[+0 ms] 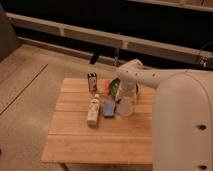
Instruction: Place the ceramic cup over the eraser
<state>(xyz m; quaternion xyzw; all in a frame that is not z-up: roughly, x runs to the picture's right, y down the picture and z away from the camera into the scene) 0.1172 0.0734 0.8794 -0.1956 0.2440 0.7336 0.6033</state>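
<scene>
A small table (75,142) of pale wooden slats stands on a speckled tan floor. Behind it is a dark wall crossed by pale horizontal ledges. The robot's bulky white body fills the right side of the view, in front of the table's right edge.

Near the table's far edge stands a small dark box (92,82) with a white label, upright. To its right lies a green bowl (115,85), partly hidden by the arm. Nearer the middle, a white bottle (93,109) lies on its side, with its length running from the far side toward the near side. The eraser (109,106), a flat blue block, lies just beside the bottle on its right. The ceramic cup (125,107), plain and white, stands on the table just right of the eraser. It is not over the eraser.

The white arm (150,78) reaches in from the right above the table's far half. It bends at a rounded joint and turns downward. The gripper (126,94) points down directly over the cup and meets its top. The gripper is not yet clamped on the cup.
</scene>
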